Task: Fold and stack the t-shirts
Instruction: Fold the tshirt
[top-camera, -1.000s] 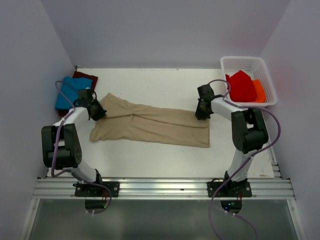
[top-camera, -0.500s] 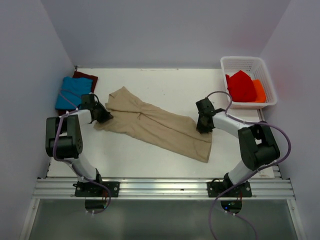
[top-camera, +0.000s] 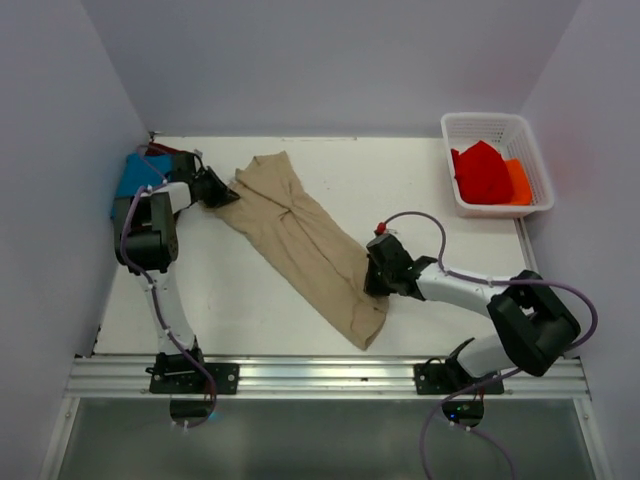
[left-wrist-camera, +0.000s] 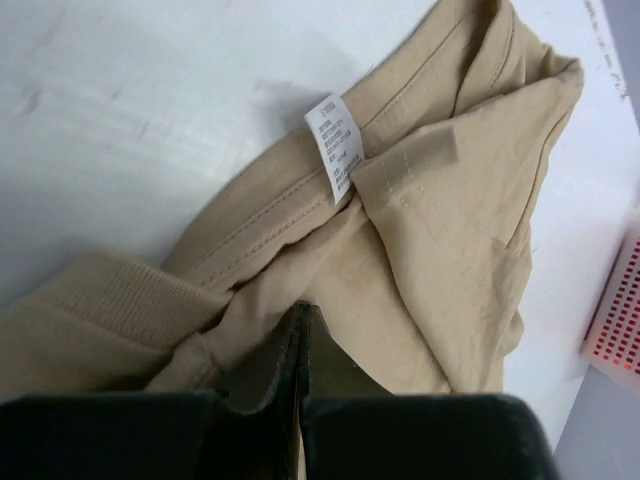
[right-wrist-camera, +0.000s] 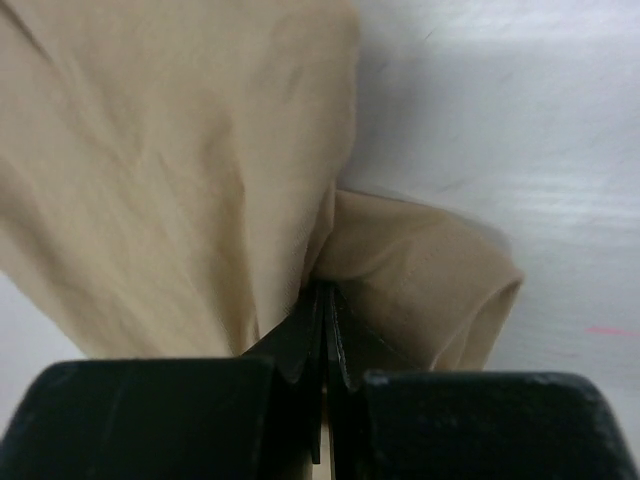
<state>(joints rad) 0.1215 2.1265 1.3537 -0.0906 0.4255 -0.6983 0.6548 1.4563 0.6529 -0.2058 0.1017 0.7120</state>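
White surface (top-camera: 430, 200) with tan t-shirt (top-camera: 300, 235) laid diagonally; left tool (top-camera: 222, 190) grasps its far end, right tool (top-camera: 372, 283) its near end.

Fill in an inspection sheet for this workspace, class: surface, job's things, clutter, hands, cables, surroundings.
Surface: white table, flat.
Job's things: tan t-shirt stretched diagonally; blue t-shirt far left, maroon t-shirt peeking behind it.
Clutter: white basket far right holding red cloth and orange cloth.
Hands: left hand shut on the tan t-shirt's far end; right hand shut on its near end.
Cables: purple cable looping along each arm.
Surroundings: plain walls; metal rail at near edge.
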